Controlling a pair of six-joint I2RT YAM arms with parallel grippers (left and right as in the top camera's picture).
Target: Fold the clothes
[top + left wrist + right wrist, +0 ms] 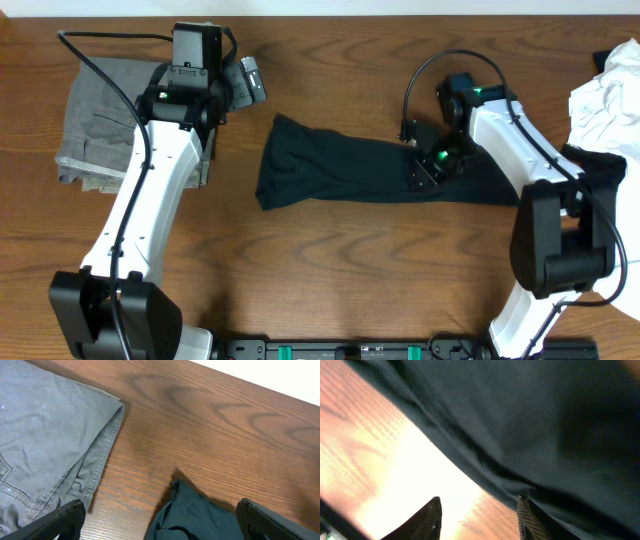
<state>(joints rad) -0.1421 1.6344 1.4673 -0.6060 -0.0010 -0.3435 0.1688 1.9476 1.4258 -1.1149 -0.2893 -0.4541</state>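
The black T-shirt (340, 175) lies across the middle of the table (330, 280). It is drawn into a long narrow band running left to right, fuller and creased at its left end, with its right end passing under the right arm.

It looks light and limp, a thin knit that would sag and slip over itself rather than hold a crease. I'd take it at an edge or corner where the layers stack, pinch through all of them, and drag it low over the wood rather than lift it high.

The right gripper (432, 168) is down on the band toward its right end. In its own camera the fingers (432, 517) are parted, with bare wood between them and the cloth's edge against one tip, so nothing looks pinched.

The left gripper (250, 80) hangs spread wide and empty, up beyond the shirt's left end. The grey trousers (90, 130) lie folded at the left, just beside it. A white garment (612, 95) is heaped at the far right edge.
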